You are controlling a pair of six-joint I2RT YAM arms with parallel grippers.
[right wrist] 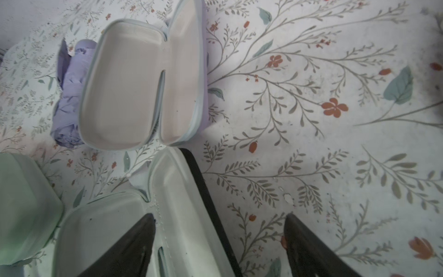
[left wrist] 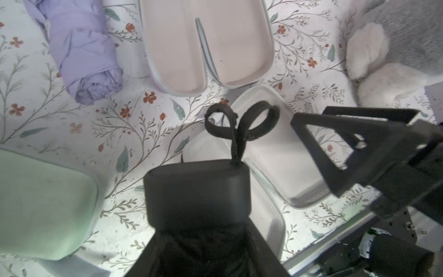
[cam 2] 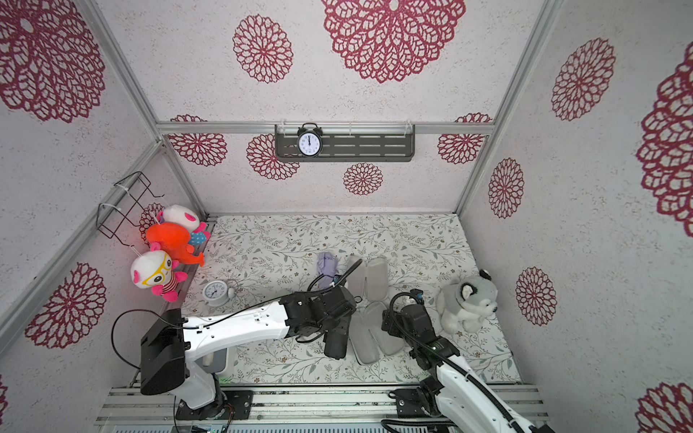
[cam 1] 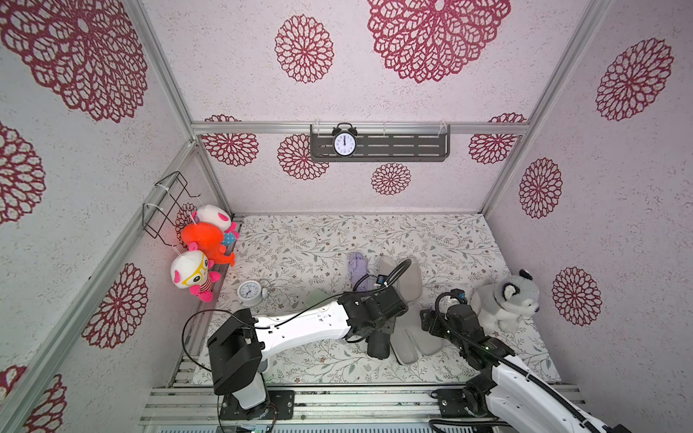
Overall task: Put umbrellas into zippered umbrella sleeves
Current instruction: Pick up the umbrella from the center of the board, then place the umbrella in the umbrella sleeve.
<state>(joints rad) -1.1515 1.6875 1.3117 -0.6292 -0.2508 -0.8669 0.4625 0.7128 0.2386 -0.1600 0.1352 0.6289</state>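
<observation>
Gripping black folded fabric umbrella with wrist loop (left wrist: 199, 191) in left gripper (cam 1: 380, 326), at edge of open grey-lined black clamshell sleeve (left wrist: 294, 172), with right gripper (right wrist: 219, 217) spread astride its rim. Align lengthwise, tuck loop.

The left arm (cam 1: 300, 326) is wearing a glossy white shell dotted with small dark screw holes, running between boxy matte-black joint housings. A thin black cable (cam 1: 183, 337) is looping loose off its shoulder toward nine o'clock. A ribbed black conduit (cam 1: 398, 265) is arching over its wrist toward twelve o'clock. The right arm (cam 1: 525, 390) is showing the same white shell and black joints, with a small green light (cam 1: 486, 348) glowing on one joint. Screwed black base plates (cam 1: 281, 403) are sitting under both arms. The right gripper (right wrist: 219, 215) is showing matte-black, wedge-shaped jaws.
</observation>
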